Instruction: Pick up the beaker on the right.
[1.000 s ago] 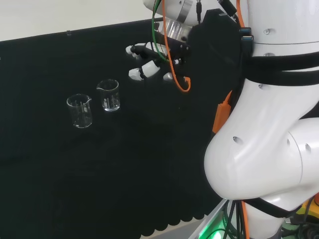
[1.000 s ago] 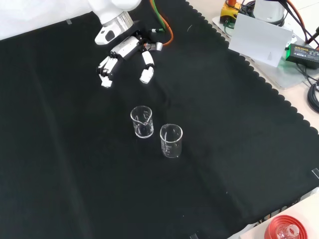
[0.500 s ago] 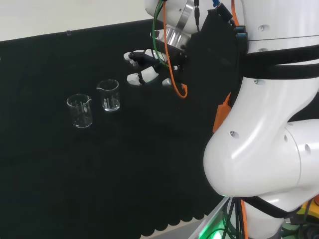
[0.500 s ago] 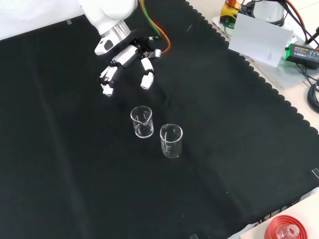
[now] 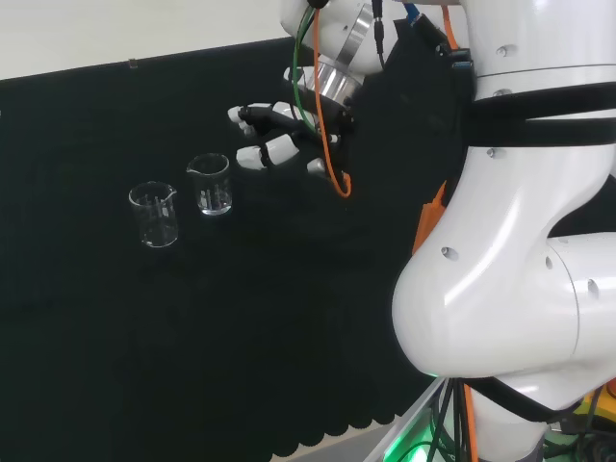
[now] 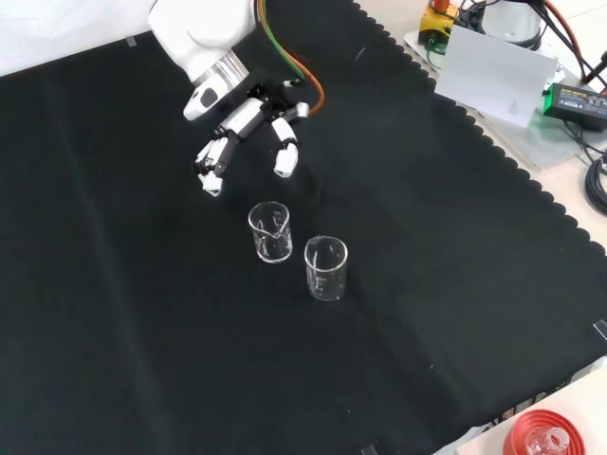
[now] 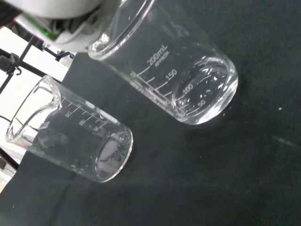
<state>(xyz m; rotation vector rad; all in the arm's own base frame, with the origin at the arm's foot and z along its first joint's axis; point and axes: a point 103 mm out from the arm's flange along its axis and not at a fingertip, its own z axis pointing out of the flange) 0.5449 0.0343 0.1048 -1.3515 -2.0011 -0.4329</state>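
Observation:
Two clear glass beakers stand upright and apart on the black cloth. In the head view the smaller beaker (image 5: 210, 183) is on the right and the taller beaker (image 5: 155, 214) on the left. The front view puts the smaller beaker (image 6: 270, 231) left of the taller beaker (image 6: 325, 268). My hand (image 5: 274, 137) hovers open just right of the smaller beaker in the head view, fingers spread toward it and touching nothing. From the front, the hand (image 6: 248, 129) hangs just above and behind the smaller beaker. Both show close in the wrist view: the taller beaker (image 7: 175, 70) with printed marks and the smaller beaker (image 7: 75, 136).
The arm's big white links (image 5: 520, 241) stand at the right of the head view. A white box (image 6: 497, 74) and cables lie beyond the cloth's scalloped edge at the front view's upper right. A red ribbed ring (image 6: 550, 434) sits at its lower right corner.
The hand has moved closer to the smaller beaker, leftward in the head view and lower in the front view, still open. Both beakers stayed in place.

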